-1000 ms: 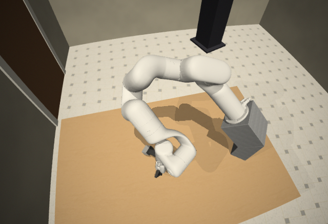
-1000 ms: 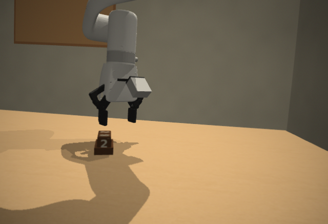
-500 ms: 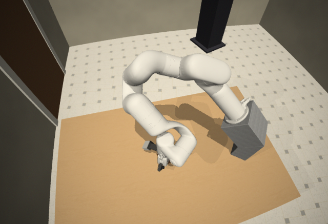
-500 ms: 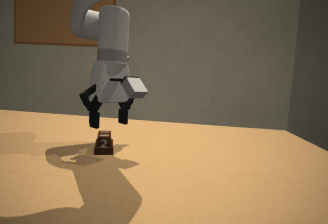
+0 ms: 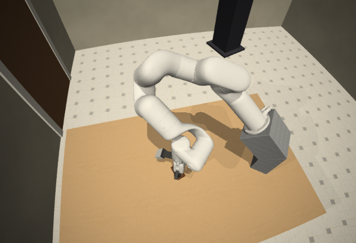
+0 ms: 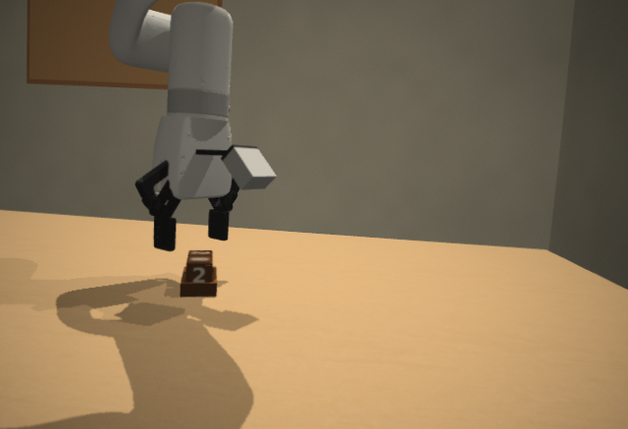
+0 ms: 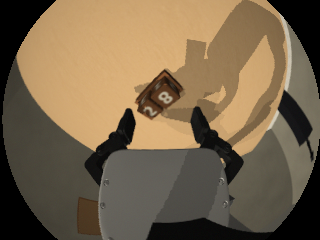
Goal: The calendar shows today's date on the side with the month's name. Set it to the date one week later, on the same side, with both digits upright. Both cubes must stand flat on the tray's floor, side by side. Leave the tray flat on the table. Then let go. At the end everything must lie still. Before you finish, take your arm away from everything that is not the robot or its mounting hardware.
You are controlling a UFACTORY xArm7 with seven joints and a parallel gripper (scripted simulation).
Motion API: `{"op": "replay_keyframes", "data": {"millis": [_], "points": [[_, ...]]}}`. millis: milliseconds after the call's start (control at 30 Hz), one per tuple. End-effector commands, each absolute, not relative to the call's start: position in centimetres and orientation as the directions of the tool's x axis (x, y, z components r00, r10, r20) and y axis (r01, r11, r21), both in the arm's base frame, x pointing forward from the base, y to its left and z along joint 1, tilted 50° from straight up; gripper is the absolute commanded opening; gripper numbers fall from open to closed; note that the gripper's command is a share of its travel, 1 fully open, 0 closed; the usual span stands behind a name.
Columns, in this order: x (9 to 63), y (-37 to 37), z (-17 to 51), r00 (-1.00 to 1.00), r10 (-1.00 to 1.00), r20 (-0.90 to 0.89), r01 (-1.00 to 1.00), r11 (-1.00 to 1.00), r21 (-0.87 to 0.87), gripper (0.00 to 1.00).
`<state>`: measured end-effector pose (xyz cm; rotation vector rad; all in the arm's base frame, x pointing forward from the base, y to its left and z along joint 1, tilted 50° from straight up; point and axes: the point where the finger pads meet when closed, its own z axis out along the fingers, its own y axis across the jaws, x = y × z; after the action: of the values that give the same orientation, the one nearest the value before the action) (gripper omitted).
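The small brown calendar tray (image 5: 181, 177) (image 6: 198, 290) (image 7: 164, 73) stands on the table with brown cubes in it. In the exterior view, a cube face with a light 2 (image 6: 198, 275) points to the camera, and light marks show on the surface above and behind it. In the wrist view, a face with an 8 (image 7: 165, 96) and a smaller-looking face with a 2 (image 7: 149, 110) show, both slanted. The month's name is not readable. My gripper (image 6: 191, 242) (image 7: 162, 114) is open and empty, pointing down above the calendar, its fingers clear of the cubes.
The wooden table top (image 5: 114, 200) (image 6: 431, 338) carries the arm's shadow around the calendar. The grey arm base (image 5: 258, 145) stands at the table's right side in the top view. A black pillar (image 5: 232, 13) stands on the floor behind. The wrist camera's grey housing (image 6: 250, 166) juts out beside the gripper.
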<state>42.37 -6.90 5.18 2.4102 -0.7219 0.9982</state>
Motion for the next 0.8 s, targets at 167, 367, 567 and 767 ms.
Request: {"op": "replay_keyframes", "data": {"millis": [167,367,567,767], "points": [[41.1,-8.6,5.8,0.67,-0.205,0.714,-0.531,-0.805,0.266,1.0],[40.6,-9.3,6.0,0.683,-0.184,0.707,-0.513,-0.81,0.285,1.0],[39.2,-11.2,6.5,0.727,-0.11,0.678,-0.449,-0.823,0.348,1.0],[39.0,-11.5,6.6,0.731,-0.103,0.675,-0.443,-0.824,0.354,1.0]]}}
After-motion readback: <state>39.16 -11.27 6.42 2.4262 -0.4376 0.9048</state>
